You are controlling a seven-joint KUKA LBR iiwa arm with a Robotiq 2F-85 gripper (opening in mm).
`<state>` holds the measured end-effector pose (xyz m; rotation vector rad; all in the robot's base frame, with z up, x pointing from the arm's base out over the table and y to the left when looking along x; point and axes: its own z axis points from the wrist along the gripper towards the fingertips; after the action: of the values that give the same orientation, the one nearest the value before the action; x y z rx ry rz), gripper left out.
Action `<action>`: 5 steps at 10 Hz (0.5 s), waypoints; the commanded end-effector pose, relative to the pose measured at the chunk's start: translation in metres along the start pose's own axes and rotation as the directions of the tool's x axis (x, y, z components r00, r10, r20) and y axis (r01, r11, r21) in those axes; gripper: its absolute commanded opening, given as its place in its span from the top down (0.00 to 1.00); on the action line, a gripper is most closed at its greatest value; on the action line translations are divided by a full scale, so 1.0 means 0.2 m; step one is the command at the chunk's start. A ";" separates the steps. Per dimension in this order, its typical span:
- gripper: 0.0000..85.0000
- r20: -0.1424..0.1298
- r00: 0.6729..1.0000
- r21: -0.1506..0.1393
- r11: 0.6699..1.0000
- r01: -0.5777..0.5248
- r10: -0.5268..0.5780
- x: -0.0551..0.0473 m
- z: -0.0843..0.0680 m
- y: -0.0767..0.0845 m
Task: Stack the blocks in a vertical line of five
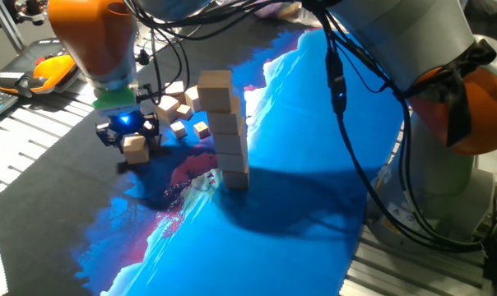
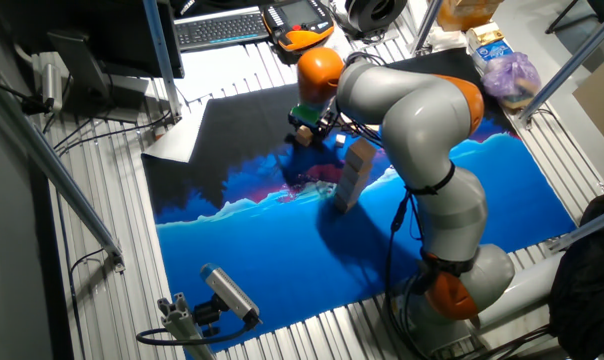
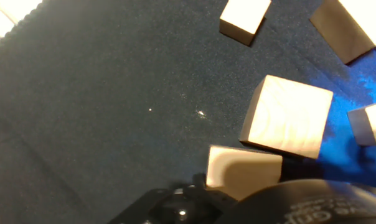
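My gripper (image 1: 133,141) hangs low over the dark part of the mat, left of the tower, closing on a small tan wooden block (image 1: 134,147). In the hand view that block (image 3: 241,176) sits at the bottom edge, against the gripper body. From the other fixed view, the gripper (image 2: 304,127) is just beyond the tower (image 2: 351,176). The tower (image 1: 225,131) of tan wooden cubes stands several high and upright on the blue mat. Loose small blocks (image 1: 201,129) lie between the gripper and the tower, more of them (image 1: 170,107) behind.
A wider wooden cube (image 3: 287,118) lies on the mat just past the block at the gripper, with other cubes (image 3: 244,18) further off. Black cables (image 1: 339,90) hang over the blue mat right of the tower. An orange pendant (image 1: 51,70) rests at the far left.
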<state>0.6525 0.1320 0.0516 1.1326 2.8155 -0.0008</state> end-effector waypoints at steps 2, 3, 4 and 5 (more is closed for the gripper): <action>1.00 -0.027 0.997 -0.003 0.998 0.068 -0.068 0.00 -0.02 0.00; 1.00 -0.040 0.993 -0.022 0.994 0.111 -0.112 0.00 -0.06 0.00; 1.00 -0.050 0.988 -0.031 0.989 0.148 -0.149 0.00 -0.10 0.00; 1.00 -0.060 0.983 -0.034 0.985 0.170 -0.172 0.03 -0.15 0.01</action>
<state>0.6458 0.1393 0.0815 0.9065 2.9456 0.0610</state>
